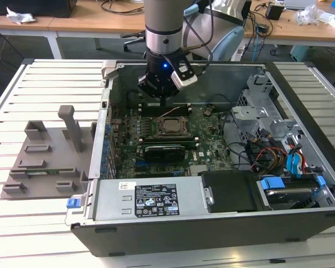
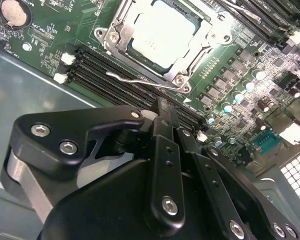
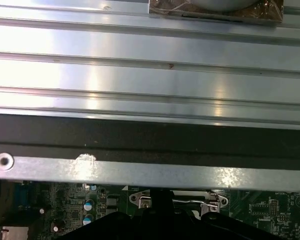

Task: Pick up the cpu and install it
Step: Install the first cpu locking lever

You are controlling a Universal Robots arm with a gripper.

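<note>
Above the socket [image 1: 168, 126], just behind the cpu [image 2: 164, 34] already lying inside its frame: tool [image 2: 162, 112] with fingers together, empty; best kept clear of the loose latch wire [image 2: 135, 79] beside it.

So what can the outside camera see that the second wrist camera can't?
The exterior view alone takes in the whole open computer case, the grey holder tray on the slatted table, and the arm hanging over the board. The second wrist view alone gives the black gripper linkage up close, plus the round coin battery. Both share the green motherboard and the cpu sitting in its socket.
</note>
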